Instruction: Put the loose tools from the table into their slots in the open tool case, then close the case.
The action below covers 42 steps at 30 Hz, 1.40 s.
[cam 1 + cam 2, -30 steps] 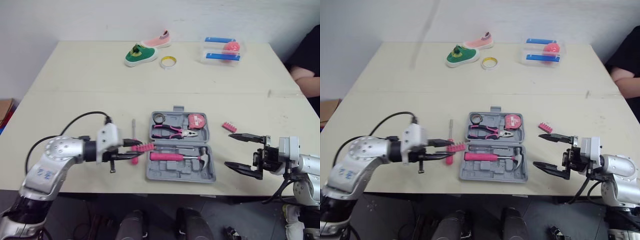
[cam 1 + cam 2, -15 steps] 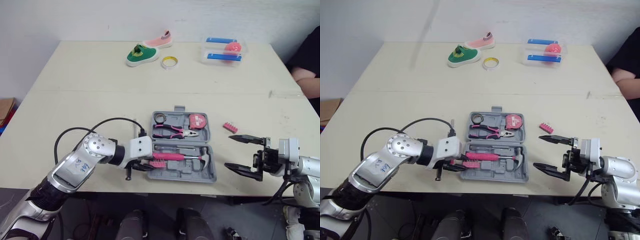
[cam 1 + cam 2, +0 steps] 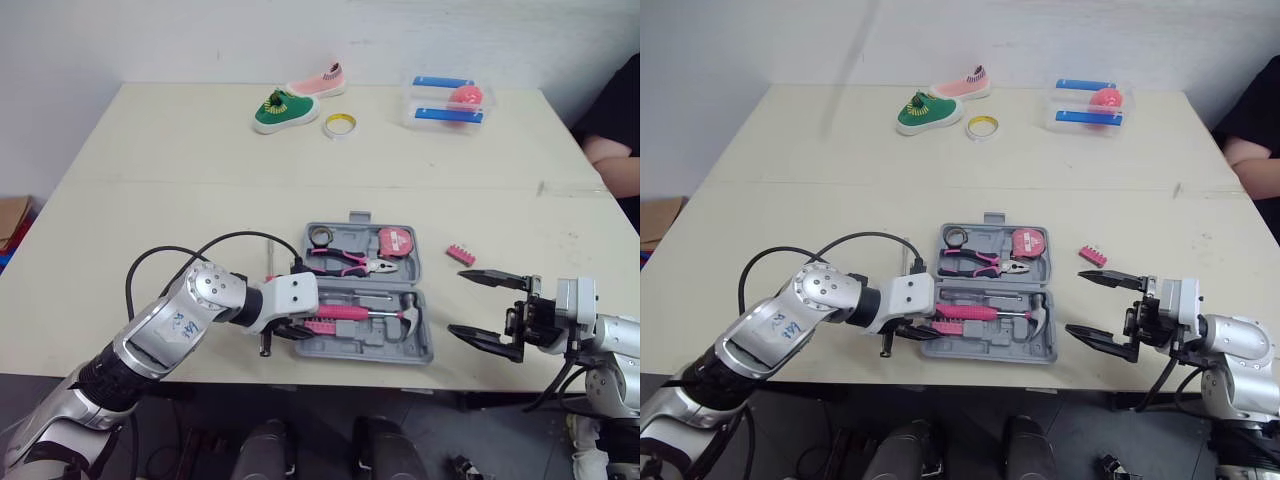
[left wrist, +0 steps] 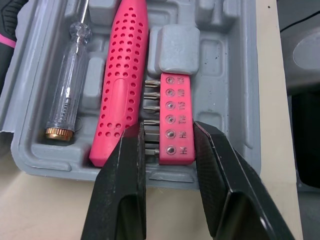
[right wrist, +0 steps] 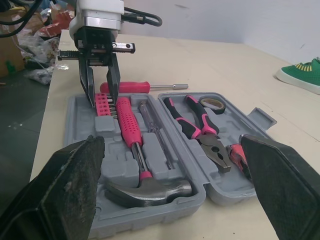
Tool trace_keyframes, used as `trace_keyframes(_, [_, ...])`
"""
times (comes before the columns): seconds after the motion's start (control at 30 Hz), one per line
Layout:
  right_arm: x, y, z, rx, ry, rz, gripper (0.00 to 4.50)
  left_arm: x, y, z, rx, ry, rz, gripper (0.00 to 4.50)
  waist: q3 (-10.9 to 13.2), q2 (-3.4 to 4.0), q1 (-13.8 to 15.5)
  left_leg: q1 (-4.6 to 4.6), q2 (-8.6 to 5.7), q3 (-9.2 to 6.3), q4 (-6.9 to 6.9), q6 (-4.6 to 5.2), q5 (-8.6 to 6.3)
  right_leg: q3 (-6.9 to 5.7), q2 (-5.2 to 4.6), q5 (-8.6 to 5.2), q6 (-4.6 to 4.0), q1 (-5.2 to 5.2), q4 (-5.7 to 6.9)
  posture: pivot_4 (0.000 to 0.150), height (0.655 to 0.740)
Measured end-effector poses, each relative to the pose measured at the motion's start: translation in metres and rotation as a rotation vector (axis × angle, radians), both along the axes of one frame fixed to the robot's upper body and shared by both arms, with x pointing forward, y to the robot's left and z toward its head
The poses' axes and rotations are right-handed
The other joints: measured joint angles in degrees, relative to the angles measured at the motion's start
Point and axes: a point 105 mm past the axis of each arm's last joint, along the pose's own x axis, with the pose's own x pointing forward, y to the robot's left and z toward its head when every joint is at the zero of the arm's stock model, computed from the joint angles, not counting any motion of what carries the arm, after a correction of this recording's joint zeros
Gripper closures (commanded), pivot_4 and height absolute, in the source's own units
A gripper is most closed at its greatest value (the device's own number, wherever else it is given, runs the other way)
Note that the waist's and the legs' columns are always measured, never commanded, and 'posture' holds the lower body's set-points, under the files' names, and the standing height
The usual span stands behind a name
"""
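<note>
Jaws of the left gripper (image 4: 170,134) clamp the bit holder (image 4: 177,100), lengthwise beside the hammer handle (image 4: 125,75), bits facing it.

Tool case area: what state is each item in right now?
tool case: open, flat on table.
bit holder: in case slot, gripped by left gripper.
hammer: seated in case.
pliers: seated in case.
red screwdriver: loose, beside case.
second bit strip: loose, right of case.
right gripper: open, empty.

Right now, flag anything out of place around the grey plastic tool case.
Two tools lie loose on the beige table: a pink bit strip right of the grey tool case, and a red-handled screwdriver along its left side.
</note>
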Motion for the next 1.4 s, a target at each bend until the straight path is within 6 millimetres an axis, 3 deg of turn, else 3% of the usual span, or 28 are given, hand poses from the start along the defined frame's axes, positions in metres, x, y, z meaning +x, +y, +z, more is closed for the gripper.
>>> trace_keyframes(0.17, [0.0,0.006,0.007,-0.001,-0.027,0.003,0.0,0.001,-0.006,0.0,-0.01,-0.013,-0.009,3.82,0.0,0.0,0.2,-0.02,-0.02,-0.06,0.06,0.02,0.0,0.0,-0.03,0.0,0.0,0.03,0.01,0.15,0.74])
trace_keyframes(0.33, [-0.002,0.013,0.008,0.002,-0.015,0.008,0.0,0.002,-0.009,0.004,-0.027,-0.052,-0.037,1.48,0.0,0.0,0.5,-0.05,-0.04,-0.1,0.07,0.02,0.0,0.03,-0.07,0.0,0.0,0.03,0.0,0.15,0.74])
trace_keyframes(0.53, [-0.001,0.019,0.014,0.008,-0.011,0.007,0.0,-0.001,0.0,0.043,-0.135,-0.105,-0.059,1.48,0.0,0.0,0.0,-0.05,0.0,-0.12,0.04,0.0,0.01,0.01,-0.03,-0.01,-0.01,0.03,0.0,0.15,0.74])
trace_keyframes(0.63, [-0.001,0.019,0.014,0.012,0.002,0.002,0.0,0.0,0.004,0.051,-0.186,-0.136,-0.064,1.48,0.0,0.0,0.0,-0.04,-0.01,-0.1,0.05,0.01,0.01,-0.03,-0.01,-0.01,-0.01,0.03,0.01,0.15,0.74])
trace_keyframes(0.87, [0.002,0.022,0.018,0.016,0.003,0.003,0.0,0.005,0.008,0.046,-0.366,-0.142,-0.064,4.47,0.0,0.0,0.0,-0.03,-0.04,-0.08,0.06,0.03,0.01,-0.07,-0.01,0.0,0.0,0.04,0.02,0.15,0.74])
trace_keyframes(1.2, [0.001,0.021,0.015,0.009,0.013,-0.005,0.0,0.007,0.007,-0.003,-0.288,-0.038,-0.022,4.47,0.0,0.0,0.0,-0.03,-0.06,-0.06,0.05,0.05,0.0,-0.11,-0.02,0.01,0.02,0.02,0.02,0.15,0.74])
trace_keyframes(1.4, [0.0,0.02,0.013,0.009,0.02,-0.009,0.0,0.009,0.003,-0.005,-0.249,-0.029,-0.01,4.47,0.0,0.01,0.0,0.03,-0.05,-0.07,0.07,0.06,0.01,-0.09,-0.04,0.02,0.03,0.08,0.05,0.15,0.74])
